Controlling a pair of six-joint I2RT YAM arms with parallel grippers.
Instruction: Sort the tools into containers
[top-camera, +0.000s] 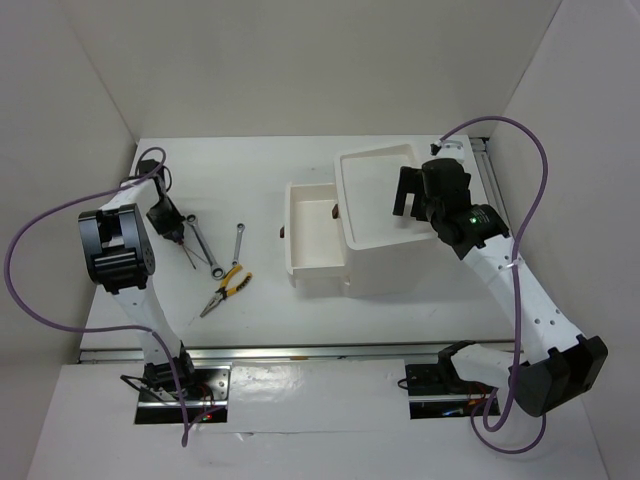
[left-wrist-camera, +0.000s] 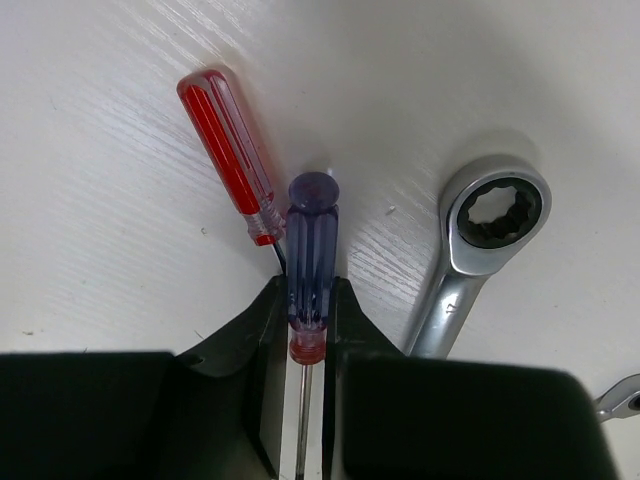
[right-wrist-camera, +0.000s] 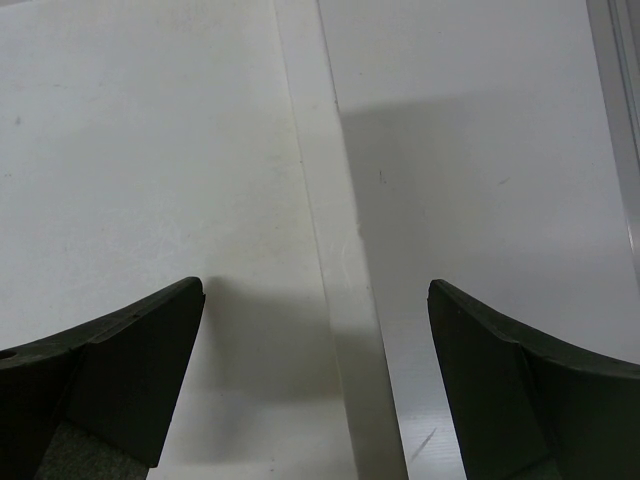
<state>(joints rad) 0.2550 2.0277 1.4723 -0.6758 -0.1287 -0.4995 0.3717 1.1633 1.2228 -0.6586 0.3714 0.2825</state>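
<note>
blue screwdriver (left-wrist-camera: 312, 245), shaft partly hidden, pinched by left pincer (left-wrist-camera: 307, 292); right pincer (right-wrist-camera: 316, 292) spread wide.

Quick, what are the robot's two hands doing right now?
Left gripper: closed on the blue screwdriver.
Right gripper: open, holding nothing.

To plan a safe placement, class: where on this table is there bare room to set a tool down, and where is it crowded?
Bare: the strip of table between the pliers and the open drawer, and the far table behind that drawer. Crowded: far left, where the left hand clamps the blue screwdriver beside the red screwdriver and a wrench.
</note>
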